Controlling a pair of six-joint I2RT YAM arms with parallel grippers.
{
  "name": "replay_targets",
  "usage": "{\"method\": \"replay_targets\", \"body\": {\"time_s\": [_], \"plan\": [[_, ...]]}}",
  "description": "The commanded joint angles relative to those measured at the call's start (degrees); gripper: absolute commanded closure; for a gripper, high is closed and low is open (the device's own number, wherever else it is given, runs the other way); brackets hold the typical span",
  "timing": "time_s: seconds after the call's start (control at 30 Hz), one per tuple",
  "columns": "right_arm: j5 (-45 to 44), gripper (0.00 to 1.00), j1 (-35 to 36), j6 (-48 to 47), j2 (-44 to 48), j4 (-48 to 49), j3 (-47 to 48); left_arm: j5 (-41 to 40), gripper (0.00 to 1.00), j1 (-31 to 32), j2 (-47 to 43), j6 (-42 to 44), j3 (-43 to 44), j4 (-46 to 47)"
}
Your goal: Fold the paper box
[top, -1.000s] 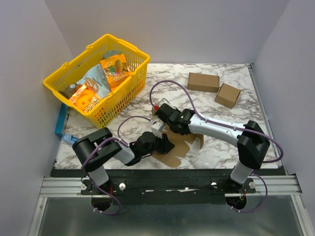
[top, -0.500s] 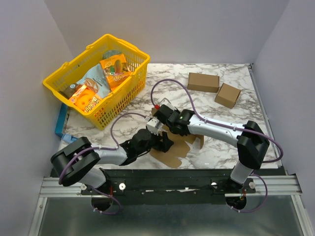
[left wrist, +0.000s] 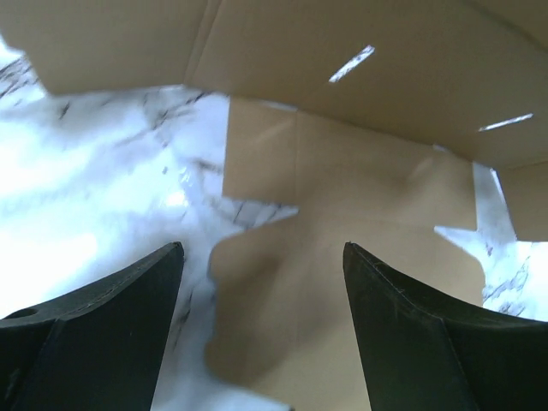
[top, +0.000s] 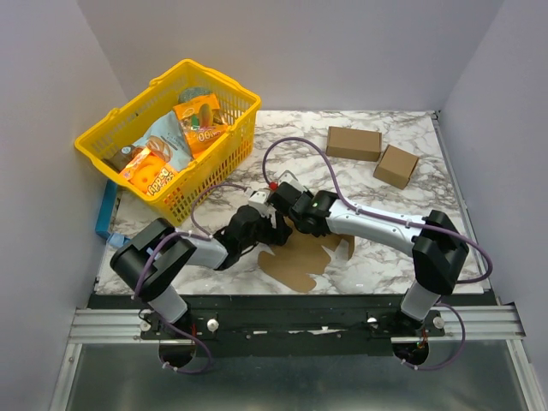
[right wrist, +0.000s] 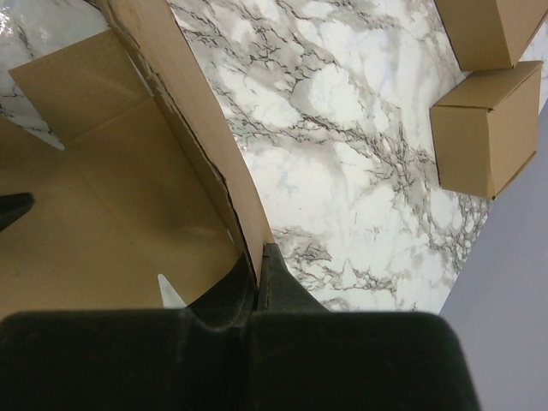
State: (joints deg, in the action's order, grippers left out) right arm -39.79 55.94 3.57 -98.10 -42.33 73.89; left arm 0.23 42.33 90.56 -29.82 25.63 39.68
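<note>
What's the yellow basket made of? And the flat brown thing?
The yellow basket looks like glossy moulded plastic, with lattice walls. The paper box looks like thin matte brown cardboard, showing cut slits and creases.

lab rig | grey walls [top: 300, 51] enclosing (marble-look) table [top: 385, 184]

Both arms partly hide the paper box [top: 301, 261].

Marble table [top: 394, 248], pale lilac walls [top: 43, 94]
</note>
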Motion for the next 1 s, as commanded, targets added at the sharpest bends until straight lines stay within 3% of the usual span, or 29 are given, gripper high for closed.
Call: {"method": "replay_targets", "body": {"time_s": [0.0,0.23,0.6,0.73,0.97], "plan": [[5.69,0.99,0.48,4.86,-1.12,-2.5,-0.85,5.48,0.18,-1.54,5.14,0.12,3.02,5.57],[7.01,0.99,0.22,3.9,0.81,-0.04,-1.46,7.6,0.21,-1.63,7.18,-1.2,3.65,7.08],[8.93,0.99,-0.75,-0.76,8.54,-1.62,-0.94,2.5,0.11,-1.98,-10.75,-2.78,-4.0,-0.3],[11.4,0.99,-1.1,-1.81,10.12,-1.62,-1.03,3.9,0.11,-2.07,-12.69,-1.82,-3.4,-2.49],[11.49,0.99,-0.92,-2.52,11.0,-1.88,-1.73,-2.23,0.11,-2.78,-14.1,-0.68,-2.25,-8.12]]}}
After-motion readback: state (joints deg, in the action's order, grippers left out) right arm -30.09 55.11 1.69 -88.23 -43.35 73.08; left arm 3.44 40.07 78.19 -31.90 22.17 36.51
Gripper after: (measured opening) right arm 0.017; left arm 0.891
